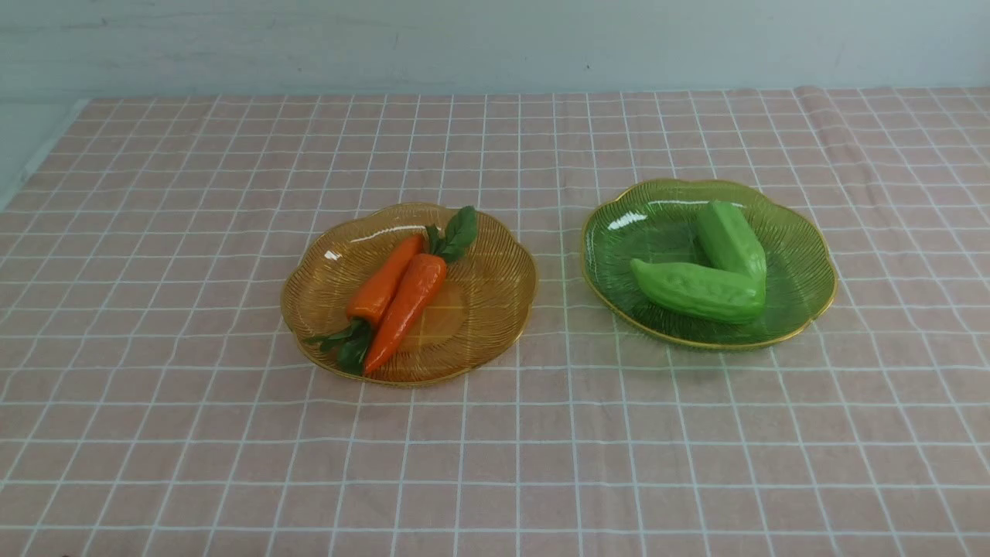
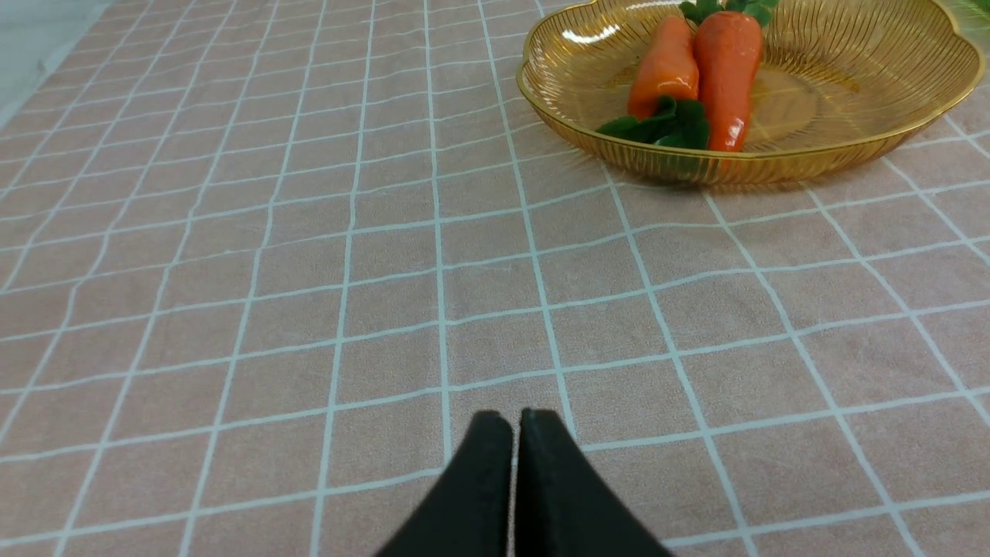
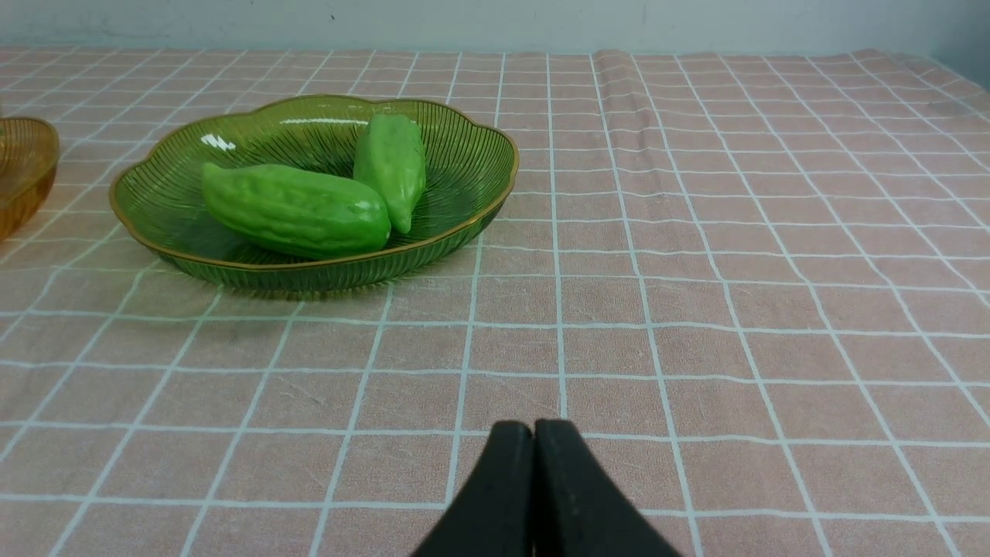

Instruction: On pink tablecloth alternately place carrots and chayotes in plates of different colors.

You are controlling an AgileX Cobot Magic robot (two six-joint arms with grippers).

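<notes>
- Nearest you, both arms sit back over the near edge of the table: the left gripper [image 2: 514, 422] and the right gripper [image 3: 534, 433] each show clenched jaws with nothing between them, hovering above bare pink tablecloth [image 1: 495, 464]. Neither arm shows in the front view.
- Mid-table, left of centre, the amber plate [image 1: 495, 309] holds both carrots [image 1: 398, 298], lying side by side and touching, their leafy tops pointing opposite ways.
- Mid-table, right of centre and slightly farther back, the green plate [image 1: 804, 263] holds both chayotes [image 1: 715, 275], meeting in a V at the plate's right side.
- Beyond the plates, cloth runs to the far edge with a fold near the far right corner.
- Your read: sorting looks finished, every vegetable plated by colour, so this is the closing rest.
- Next move, if any, asks little of you: keep both arms clear of the gold rims and confirm nothing rolls.
</notes>
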